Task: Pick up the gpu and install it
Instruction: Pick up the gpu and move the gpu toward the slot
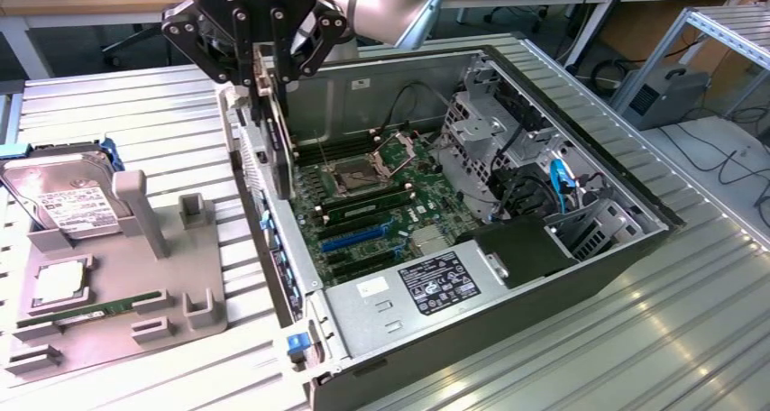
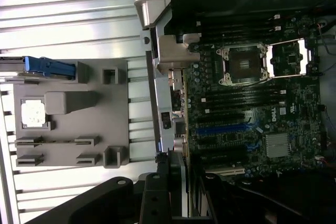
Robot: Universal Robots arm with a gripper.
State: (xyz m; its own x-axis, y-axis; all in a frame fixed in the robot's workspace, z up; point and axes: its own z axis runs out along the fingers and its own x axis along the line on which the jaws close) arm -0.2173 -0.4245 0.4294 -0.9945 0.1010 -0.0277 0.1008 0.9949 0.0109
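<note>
Your gripper (image 1: 258, 68) is clamped on the gpu (image 1: 277, 145), which hangs upright beside the case (image 1: 481, 339) wall; any tilt could jam it there or miss the blue slot (image 1: 361, 237).

ROBOTIQ stood in white letters on the black body of the pincer (image 1: 272, 79), above one edge of the motherboard (image 1: 361, 204). White DELL lettering (image 2: 273, 113) was printed on the motherboard itself. The power supply label (image 1: 439, 283) just beside the motherboard, and the hard drive label (image 1: 72, 208) well apart from it, carried print too small to read.
</note>
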